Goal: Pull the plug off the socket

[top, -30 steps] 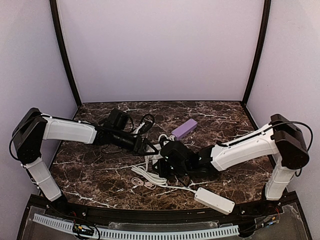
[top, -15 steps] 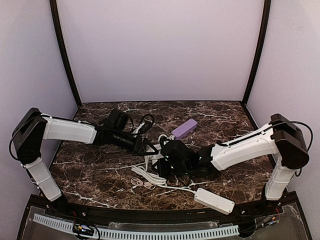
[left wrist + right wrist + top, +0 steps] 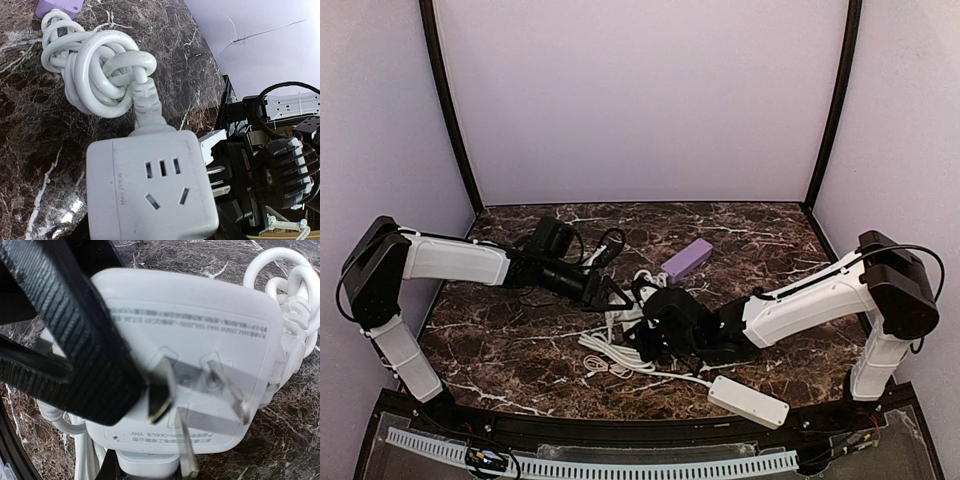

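Observation:
The plug (image 3: 150, 185), a white cube with outlet holes, fills the left wrist view, and my left gripper (image 3: 610, 293) is shut on it. Its thick cord coils in a knot (image 3: 100, 70) behind. The plug (image 3: 214, 141) is out of the socket, its three metal prongs bare on the cube's back. My right gripper (image 3: 642, 325) is shut on another white piece, below the cube. In the right wrist view the prongs (image 3: 227, 390) stick out of the cube's back, past one black finger (image 3: 75, 330). The plug's head is in plain view there.
A purple box (image 3: 688, 258) lies behind the grippers on the marble table. The long white power strip (image 3: 748, 400) sits near the front edge at the right. White cord loops (image 3: 610, 352) trail in front of the grippers.
The two grippers have hardly moved: the right one has only turned a little.

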Controlling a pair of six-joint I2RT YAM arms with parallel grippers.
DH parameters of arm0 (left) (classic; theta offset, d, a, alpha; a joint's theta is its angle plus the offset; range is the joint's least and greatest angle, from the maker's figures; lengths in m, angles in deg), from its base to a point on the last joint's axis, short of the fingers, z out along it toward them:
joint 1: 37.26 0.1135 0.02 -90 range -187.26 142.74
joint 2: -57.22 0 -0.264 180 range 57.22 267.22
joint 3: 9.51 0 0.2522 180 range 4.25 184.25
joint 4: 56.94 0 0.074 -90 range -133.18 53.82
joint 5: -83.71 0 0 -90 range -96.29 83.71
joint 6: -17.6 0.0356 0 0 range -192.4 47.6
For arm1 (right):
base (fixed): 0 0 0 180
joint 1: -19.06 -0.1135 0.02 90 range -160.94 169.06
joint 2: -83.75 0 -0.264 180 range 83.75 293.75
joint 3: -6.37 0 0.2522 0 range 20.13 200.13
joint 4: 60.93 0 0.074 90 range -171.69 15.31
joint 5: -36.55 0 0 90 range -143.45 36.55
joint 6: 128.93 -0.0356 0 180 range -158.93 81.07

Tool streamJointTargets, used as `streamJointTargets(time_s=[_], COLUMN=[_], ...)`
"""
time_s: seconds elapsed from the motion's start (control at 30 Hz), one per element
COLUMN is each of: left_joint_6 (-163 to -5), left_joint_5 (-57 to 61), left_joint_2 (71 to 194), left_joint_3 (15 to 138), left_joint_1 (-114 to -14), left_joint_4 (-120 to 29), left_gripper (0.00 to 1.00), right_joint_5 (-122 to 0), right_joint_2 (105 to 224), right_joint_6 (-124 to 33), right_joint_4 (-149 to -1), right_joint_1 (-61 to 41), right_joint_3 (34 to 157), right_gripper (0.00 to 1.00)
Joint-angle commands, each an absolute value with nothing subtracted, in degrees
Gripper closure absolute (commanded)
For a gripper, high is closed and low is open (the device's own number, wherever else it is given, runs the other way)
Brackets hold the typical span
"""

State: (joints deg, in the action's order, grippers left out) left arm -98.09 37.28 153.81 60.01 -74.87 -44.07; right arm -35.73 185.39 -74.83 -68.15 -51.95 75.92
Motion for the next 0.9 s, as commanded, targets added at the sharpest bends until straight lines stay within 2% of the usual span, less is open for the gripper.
streamJointTargets(time_s=[0.0,0.17,0.4,0.63,0.87], left_joint_6=[-96.72,-96.74,-96.58,-96.35,-96.30], left_joint_5=[32.12,31.88,30.77,29.73,29.57], left_joint_2=[151.67,151.43,150.49,149.86,149.72], left_joint_3=[60.23,60.17,59.63,59.33,59.35], left_joint_1=[-71.13,-70.88,-70.75,-70.57,-70.41], left_joint_4=[-41.79,-41.87,-42.14,-42.18,-42.13], left_gripper=[0.96,0.96,0.96,0.96,0.96], right_joint_5=[-33.78,-32.26,-28.81,-32.36,-34.34], right_joint_2=[182.80,181.93,182.38,181.68,181.56], right_joint_6=[-68.62,-69.93,-79.50,-89.61,-90.74], right_joint_4=[-62.61,-63.05,-71.01,-74.52,-76.04], right_joint_1=[-54.39,-54.43,-53.82,-50.36,-49.32], right_joint_3=[74.48,73.63,76.23,75.61,75.09], right_gripper=[1.00,1.00,1.00,1.00,1.00])
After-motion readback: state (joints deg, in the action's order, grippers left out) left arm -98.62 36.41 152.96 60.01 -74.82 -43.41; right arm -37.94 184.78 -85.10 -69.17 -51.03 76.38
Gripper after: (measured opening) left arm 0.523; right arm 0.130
